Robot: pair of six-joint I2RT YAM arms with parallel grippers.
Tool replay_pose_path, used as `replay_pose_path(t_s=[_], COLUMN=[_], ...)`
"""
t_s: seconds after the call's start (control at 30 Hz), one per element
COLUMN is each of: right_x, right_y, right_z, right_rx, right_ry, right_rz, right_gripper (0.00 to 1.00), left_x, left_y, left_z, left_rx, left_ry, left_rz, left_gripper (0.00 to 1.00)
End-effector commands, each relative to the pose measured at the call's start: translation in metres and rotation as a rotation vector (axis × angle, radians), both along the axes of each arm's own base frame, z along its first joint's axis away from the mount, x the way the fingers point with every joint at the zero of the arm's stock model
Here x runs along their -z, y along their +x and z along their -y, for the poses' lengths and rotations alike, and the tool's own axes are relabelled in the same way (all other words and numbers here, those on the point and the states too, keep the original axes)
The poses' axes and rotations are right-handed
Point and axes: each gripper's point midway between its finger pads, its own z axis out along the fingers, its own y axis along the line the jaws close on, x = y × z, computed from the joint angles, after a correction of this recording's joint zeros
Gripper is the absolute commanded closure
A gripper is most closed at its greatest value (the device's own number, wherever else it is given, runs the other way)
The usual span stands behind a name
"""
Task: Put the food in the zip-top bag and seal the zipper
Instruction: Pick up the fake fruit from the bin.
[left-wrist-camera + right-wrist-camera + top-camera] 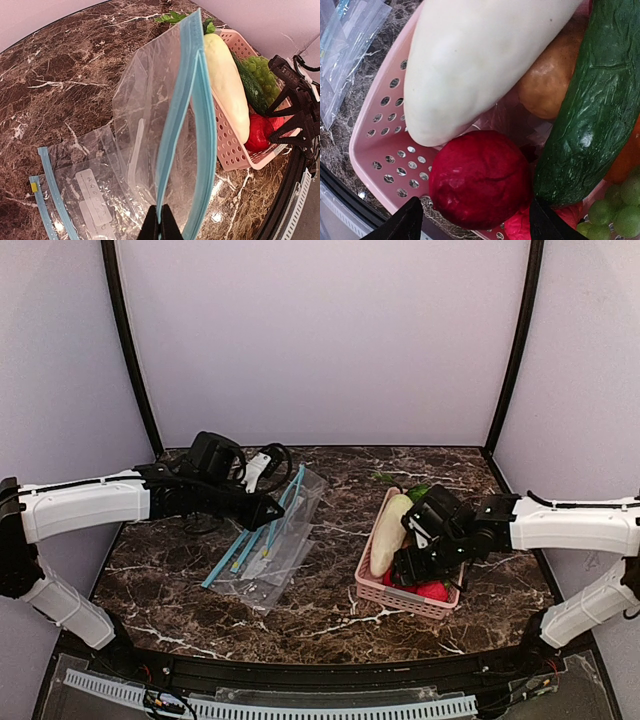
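My left gripper (160, 227) is shut on one lip of the light blue zipper (176, 125) of a clear zip-top bag (145, 110) and holds it up with the mouth gaping; it also shows in the top view (270, 512). My right gripper (475, 225) is open, its fingers on either side of a round red fruit (480, 180) in the pink basket (377, 132). A second red fruit (520, 226) lies partly hidden beneath it. The dark green cucumber (590, 110) lies along the basket's right side. In the top view the right gripper (428, 573) hangs over the basket's near end.
A long white radish (480, 65), an orange fruit (550, 85) and green grapes (615, 210) share the basket (372, 590). More flat clear bags (85, 195) lie on the marble table under the held one. Leafy greens (385, 478) show at the basket's far end.
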Motion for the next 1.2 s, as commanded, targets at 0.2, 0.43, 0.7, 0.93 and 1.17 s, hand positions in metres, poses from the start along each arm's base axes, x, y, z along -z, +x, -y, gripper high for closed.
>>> replay_pose_path(t_s=[0.2,0.43,0.7,0.93,1.17], right_x=[0.021,0.025,0.039,0.035,0.012], right_y=[0.008,0.007,0.006,0.01,0.012], right_z=[0.003,-0.013,-0.011,-0.01,-0.009], right_rx=[0.135,0.138,0.152,0.164,0.169], right_ry=[-0.031,0.07,0.04,0.049,0.11], right_rz=[-0.017,-0.04,-0.057,-0.036,0.018], right_gripper=[0.29,0.3,0.26,0.35,0.4], left_x=[0.004,0.002,0.002,0.002,0.0], left_y=[-0.005,-0.006,-0.007,-0.007,-0.007], left_z=[-0.003,-0.002,-0.002,-0.002,-0.002], left_rx=[0.01,0.013,0.017,0.018,0.018], left_ry=[0.007,0.0,-0.004,-0.004,-0.006], left_rz=[-0.022,-0.025,-0.028,-0.026,-0.024], left_gripper=[0.99,0.99,0.99,0.99,0.99])
